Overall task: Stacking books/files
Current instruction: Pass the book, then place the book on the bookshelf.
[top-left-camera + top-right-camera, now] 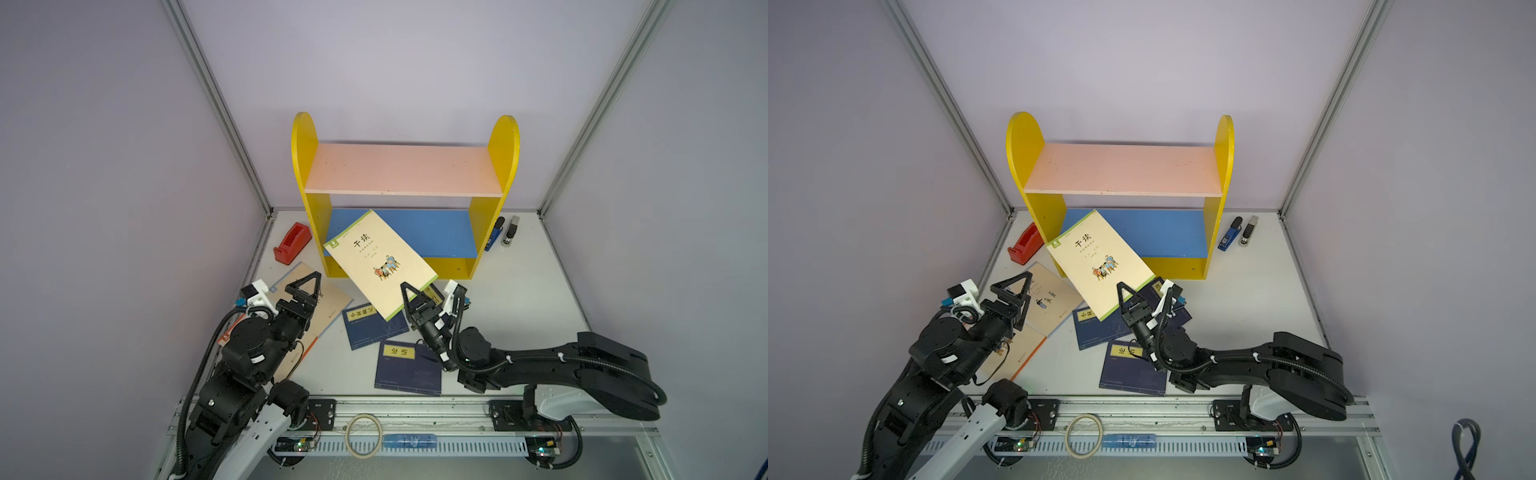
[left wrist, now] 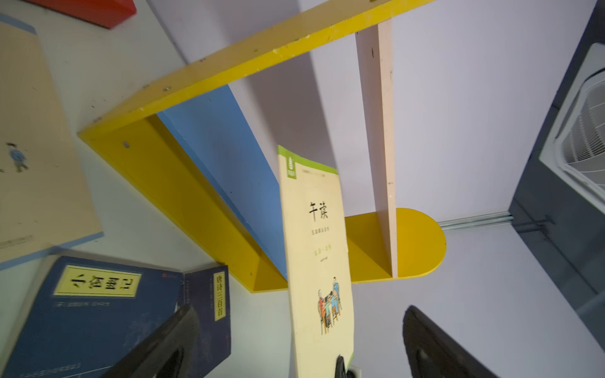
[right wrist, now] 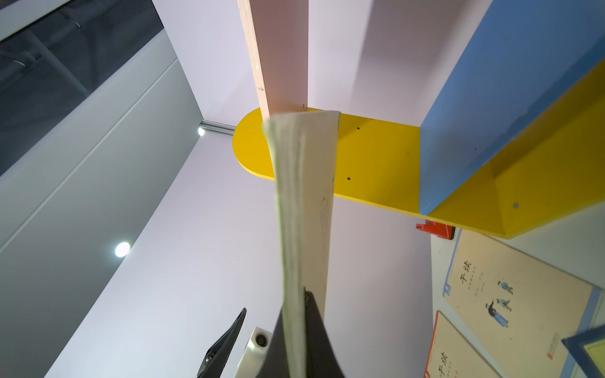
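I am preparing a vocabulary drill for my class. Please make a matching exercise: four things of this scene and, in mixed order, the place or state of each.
Things
1. green-edged cream book
2. red tape dispenser
3. blue stapler
4. left pincer

Places or states
A. open, holds nothing
B. on the table, right of the shelf
C. lifted, clamped in the right pincer
D. on the table, left of the shelf

Pairs: 1-C, 2-D, 3-B, 4-A

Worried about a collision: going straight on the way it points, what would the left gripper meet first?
Probably the cream book held by the right gripper: the left wrist view shows it between the open left gripper's fingers. Depth is unclear; the yellow shelf unit stands behind it.
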Motion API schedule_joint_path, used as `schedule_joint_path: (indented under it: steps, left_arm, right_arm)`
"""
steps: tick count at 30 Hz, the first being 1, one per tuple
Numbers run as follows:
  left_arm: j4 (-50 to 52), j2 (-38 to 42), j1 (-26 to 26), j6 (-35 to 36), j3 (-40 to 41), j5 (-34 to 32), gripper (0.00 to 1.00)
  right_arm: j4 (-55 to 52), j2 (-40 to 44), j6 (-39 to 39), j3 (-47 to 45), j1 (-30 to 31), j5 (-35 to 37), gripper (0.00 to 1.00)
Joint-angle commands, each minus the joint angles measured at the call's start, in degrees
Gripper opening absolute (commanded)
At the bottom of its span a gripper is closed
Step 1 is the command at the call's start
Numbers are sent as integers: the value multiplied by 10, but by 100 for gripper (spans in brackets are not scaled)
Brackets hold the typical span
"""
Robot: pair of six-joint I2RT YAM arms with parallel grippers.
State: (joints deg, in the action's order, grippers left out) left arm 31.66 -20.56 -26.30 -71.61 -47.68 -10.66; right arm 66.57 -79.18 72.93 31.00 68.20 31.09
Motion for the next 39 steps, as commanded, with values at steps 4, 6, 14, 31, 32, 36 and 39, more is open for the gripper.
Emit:
schedule_joint_path:
  steps: [4,6,14,31,32,36,39]
  left_arm:
    - [52,-52,1,162,-33,-134,100]
    - [29,-64,1,183,-4,-160,100]
    - [-203,-54,3,347,151,-74,100]
    - [-206,-75,-9,359,162,-108,100]
    - [-204,-75,-8,360,161,-111,100]
    - [-201,-69,-9,357,164,-120,100]
    - [-201,-66,-9,355,165,-120,100]
  right_arm:
    - [-226,65,-50,34,-102,-199,0]
    - [-257,72,-68,44,-138,-246,0]
    - [-298,4,-113,101,-235,-397,0]
    - [-175,-265,19,284,-366,-654,0]
    - [-190,-269,19,297,-372,-661,0]
    - [-258,-278,16,339,-399,-687,0]
    - [-313,-281,-1,369,-418,-706,0]
